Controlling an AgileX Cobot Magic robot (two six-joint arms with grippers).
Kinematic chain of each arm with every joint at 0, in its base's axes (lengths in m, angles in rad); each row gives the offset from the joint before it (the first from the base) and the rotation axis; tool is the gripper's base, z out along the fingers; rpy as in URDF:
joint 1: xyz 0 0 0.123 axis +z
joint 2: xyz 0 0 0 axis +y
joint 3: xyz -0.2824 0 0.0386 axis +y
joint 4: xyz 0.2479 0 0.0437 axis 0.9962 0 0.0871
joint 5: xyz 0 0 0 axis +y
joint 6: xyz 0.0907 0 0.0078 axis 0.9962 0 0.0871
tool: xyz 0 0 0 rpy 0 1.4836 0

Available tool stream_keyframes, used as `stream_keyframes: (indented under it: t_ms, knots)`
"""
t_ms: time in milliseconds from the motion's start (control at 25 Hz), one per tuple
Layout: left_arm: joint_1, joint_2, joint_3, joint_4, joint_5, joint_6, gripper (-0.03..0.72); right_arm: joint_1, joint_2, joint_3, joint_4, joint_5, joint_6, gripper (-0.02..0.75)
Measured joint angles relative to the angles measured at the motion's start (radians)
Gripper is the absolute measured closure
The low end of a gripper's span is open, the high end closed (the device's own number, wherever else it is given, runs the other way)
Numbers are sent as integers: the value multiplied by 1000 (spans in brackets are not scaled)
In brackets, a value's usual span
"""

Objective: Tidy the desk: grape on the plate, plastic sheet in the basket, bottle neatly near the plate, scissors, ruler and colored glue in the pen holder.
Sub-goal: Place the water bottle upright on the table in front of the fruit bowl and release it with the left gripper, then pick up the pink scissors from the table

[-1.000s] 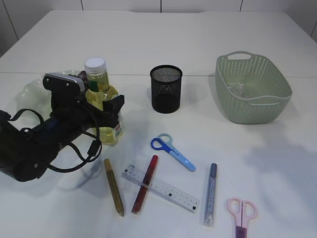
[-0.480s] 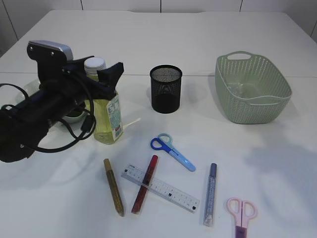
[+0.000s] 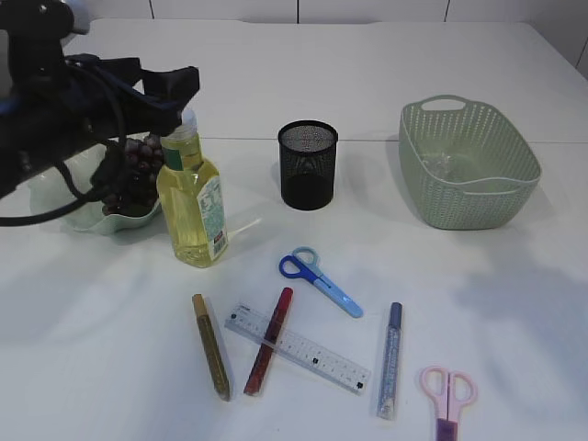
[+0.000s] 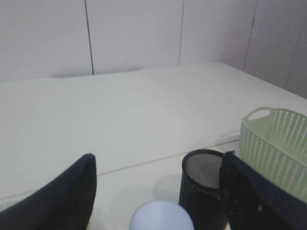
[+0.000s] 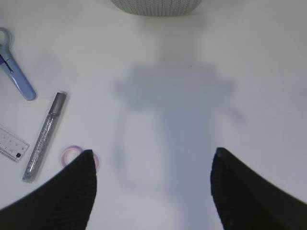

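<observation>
The bottle (image 3: pixel 191 202) of yellow liquid stands upright beside the pale plate (image 3: pixel 55 207), which holds dark grapes (image 3: pixel 129 170). My left gripper (image 3: pixel 175 96) hangs open just above the bottle cap (image 4: pixel 160 220), touching nothing. The black mesh pen holder (image 3: pixel 308 165) stands mid-table and also shows in the left wrist view (image 4: pixel 201 189). Blue scissors (image 3: pixel 320 280), a ruler (image 3: pixel 299 347), gold glue (image 3: pixel 211 346), red glue (image 3: pixel 269 340), silver glue (image 3: pixel 392 358) and pink scissors (image 3: pixel 448 395) lie at the front. My right gripper (image 5: pixel 153 191) is open and empty over bare table.
The green basket (image 3: pixel 469 163) stands at the right with something clear inside (image 3: pixel 447 165); its base shows in the right wrist view (image 5: pixel 156 5). That view also shows the silver glue (image 5: pixel 44 136) and blue scissors (image 5: pixel 17 76).
My left gripper has let go of the bottle and risen up and to the left. The bottle stays upright by the plate. The grapes are now uncovered.
</observation>
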Motion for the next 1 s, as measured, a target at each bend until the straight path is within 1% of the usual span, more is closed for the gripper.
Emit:
stream_keyframes:
  t_ms: [200,400,640,800,1000]
  knots:
    - [0,-171,4,-107,351,0,157,0,0,0,0,0,0,163]
    - [0,-346,4,-122,692,0,167,0,0,0,5,0,0,163]
    - [0,-506,5,-137,1031,0,180,0,0,0,38,29,0,163]
    - [0,-563,5,-141,1239,-4,181,0,0,0,55,42,0,163]
    - [0,-570,5,-151,1488,-18,189,0,0,0,100,74,6,163]
